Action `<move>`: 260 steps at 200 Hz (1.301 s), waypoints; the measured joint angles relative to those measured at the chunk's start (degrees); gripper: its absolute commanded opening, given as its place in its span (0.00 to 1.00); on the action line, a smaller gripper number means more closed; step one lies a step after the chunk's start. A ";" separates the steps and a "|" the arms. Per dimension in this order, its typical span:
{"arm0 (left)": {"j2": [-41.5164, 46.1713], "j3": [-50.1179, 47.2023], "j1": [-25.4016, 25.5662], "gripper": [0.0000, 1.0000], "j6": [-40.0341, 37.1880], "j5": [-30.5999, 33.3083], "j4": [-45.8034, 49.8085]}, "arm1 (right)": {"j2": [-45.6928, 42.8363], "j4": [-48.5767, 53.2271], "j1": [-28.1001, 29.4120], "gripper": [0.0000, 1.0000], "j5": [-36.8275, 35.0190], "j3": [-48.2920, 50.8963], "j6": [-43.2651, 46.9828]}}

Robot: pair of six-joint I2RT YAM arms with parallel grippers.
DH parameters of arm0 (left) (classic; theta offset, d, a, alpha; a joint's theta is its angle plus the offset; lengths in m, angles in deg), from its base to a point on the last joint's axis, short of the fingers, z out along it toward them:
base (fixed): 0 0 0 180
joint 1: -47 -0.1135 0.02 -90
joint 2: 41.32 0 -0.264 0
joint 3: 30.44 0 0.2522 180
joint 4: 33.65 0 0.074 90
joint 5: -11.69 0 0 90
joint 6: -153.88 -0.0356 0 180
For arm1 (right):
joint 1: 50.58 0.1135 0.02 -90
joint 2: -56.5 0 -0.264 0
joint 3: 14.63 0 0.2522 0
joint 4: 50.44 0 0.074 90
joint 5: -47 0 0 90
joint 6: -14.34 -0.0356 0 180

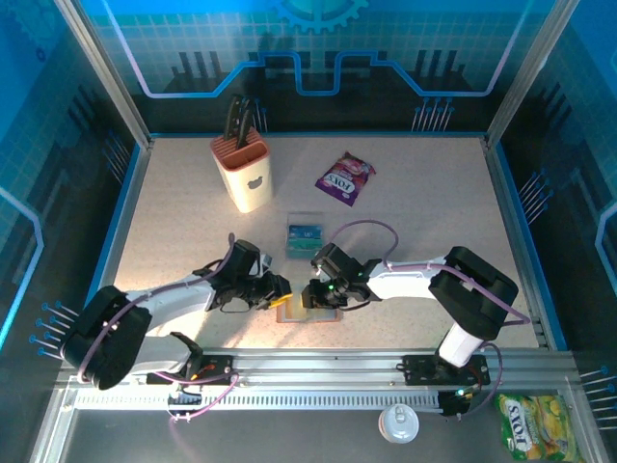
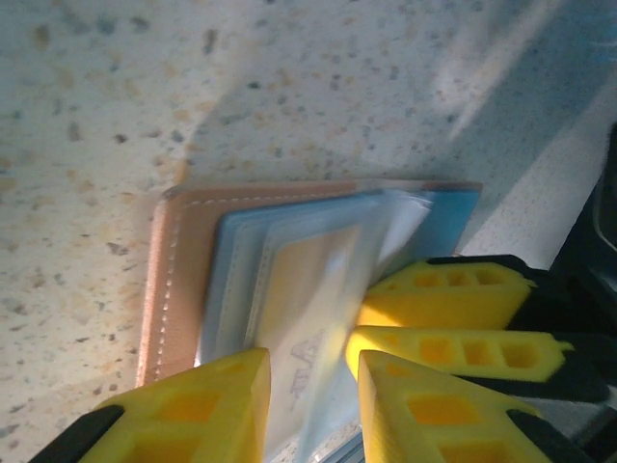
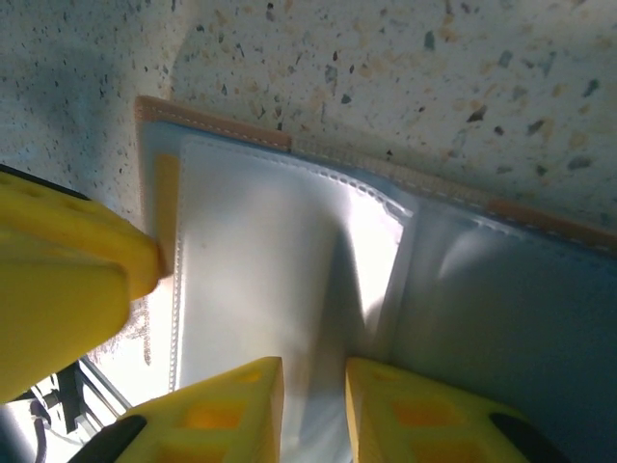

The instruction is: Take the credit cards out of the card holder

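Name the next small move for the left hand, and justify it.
Probably close the left hand on the yellowish card lying between its open jaws and slide it out. The right hand seems to pin a clear sleeve of the open card holder.

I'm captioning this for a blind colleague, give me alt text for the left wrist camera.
An open tan leather card holder lies on a speckled table, a yellowish card visible inside its clear sleeves. The left hand straddles the sleeves, yellow fingers apart, and the right hand points in from the right.
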 measured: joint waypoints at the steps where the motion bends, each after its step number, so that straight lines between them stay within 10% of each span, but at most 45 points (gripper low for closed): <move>1: -0.09 -0.04 0.00 0.31 0.07 -0.02 -0.11 | 0.00 -0.04 -0.02 0.25 0.00 0.02 0.00; 260: -1.46 2.89 3.56 0.21 4.33 -1.44 -4.76 | -11.39 1.57 -1.68 0.29 -2.27 2.40 0.20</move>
